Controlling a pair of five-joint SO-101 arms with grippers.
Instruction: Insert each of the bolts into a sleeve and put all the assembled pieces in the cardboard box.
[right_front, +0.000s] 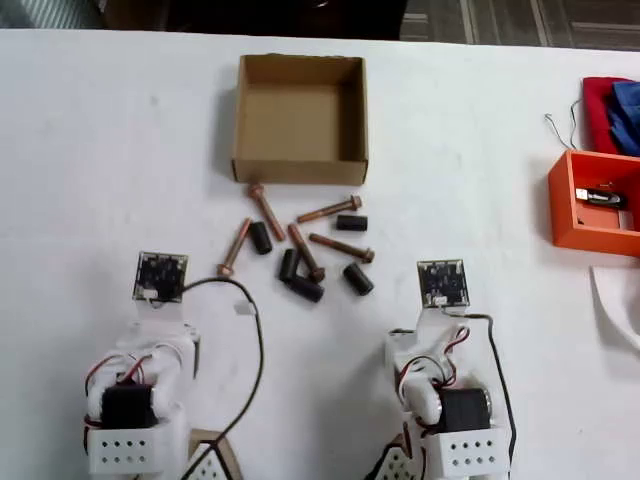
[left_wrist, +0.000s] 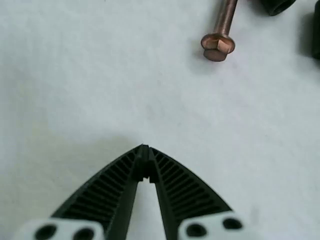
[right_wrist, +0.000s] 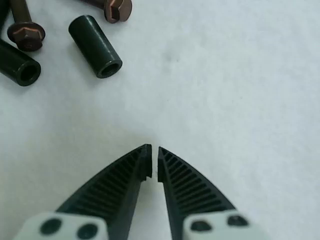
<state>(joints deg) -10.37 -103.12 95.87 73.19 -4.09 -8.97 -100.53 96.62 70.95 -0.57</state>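
High view: the cardboard box (right_front: 300, 168) sits open on the white table (right_front: 100, 150), and just in front of it five copper-coloured bolts (right_front: 267, 211) and five black sleeves (right_front: 306, 289) lie loose and intermixed, between the two arms. Left wrist view: the left gripper (left_wrist: 145, 162) is above bare table with its tips pressed together on nothing, near a flanged bolt (left_wrist: 218, 46). Right wrist view: the right gripper (right_wrist: 154, 162) appears closed but for a hairline gap and grasps nothing, with a sleeve (right_wrist: 95, 46) lying apart from it.

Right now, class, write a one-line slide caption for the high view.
Five copper bolts and five black sleeves lie loose on the white table beside the empty cardboard box.
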